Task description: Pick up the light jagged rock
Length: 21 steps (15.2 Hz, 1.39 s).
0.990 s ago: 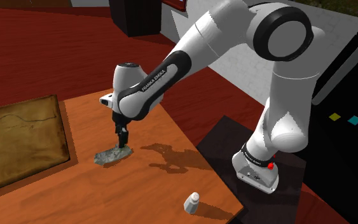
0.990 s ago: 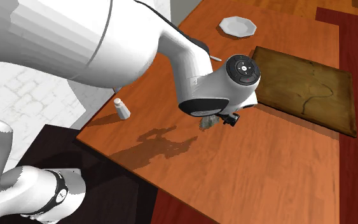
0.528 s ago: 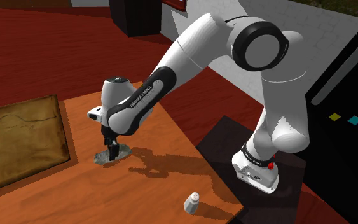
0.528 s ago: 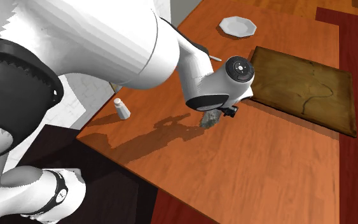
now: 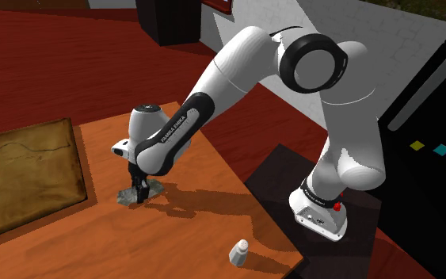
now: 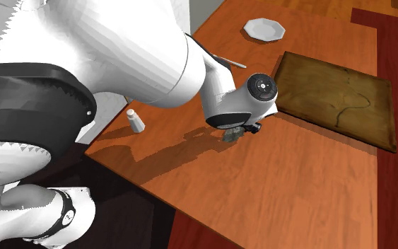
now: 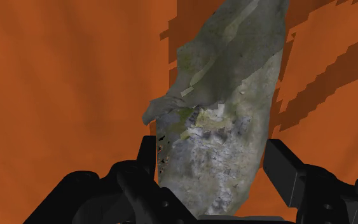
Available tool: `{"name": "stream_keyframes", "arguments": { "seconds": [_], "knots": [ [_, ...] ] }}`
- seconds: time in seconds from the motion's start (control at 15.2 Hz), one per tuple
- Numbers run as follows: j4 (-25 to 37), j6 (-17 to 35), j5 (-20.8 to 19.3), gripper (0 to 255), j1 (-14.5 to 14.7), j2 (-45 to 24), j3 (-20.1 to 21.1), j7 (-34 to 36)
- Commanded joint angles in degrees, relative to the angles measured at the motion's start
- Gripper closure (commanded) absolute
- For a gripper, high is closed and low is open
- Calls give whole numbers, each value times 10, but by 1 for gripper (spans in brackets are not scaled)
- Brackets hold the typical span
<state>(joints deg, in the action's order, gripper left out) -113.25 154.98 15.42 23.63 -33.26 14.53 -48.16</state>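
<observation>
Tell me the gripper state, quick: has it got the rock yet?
Gripper: open, its fingers straddling the grey jagged rock; a gap shows beside one finger, so it is not clamped.

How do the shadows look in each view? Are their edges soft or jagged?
Shoulder view: the shadow of the arm lies on the table beside the rock, toward the stand. Second exterior view: it stretches from the rock toward the table edge by the robot's base. Wrist view: the shadow beside the rock has blocky, stair-stepped edges.
</observation>
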Motion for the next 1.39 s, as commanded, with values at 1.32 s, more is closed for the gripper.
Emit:
{"name": "stream_keyframes", "arguments": {
  "seconds": [1.32],
  "knots": [
    [-5, -71, -2, 255, -3, 78, 0, 20]
  ]
}}
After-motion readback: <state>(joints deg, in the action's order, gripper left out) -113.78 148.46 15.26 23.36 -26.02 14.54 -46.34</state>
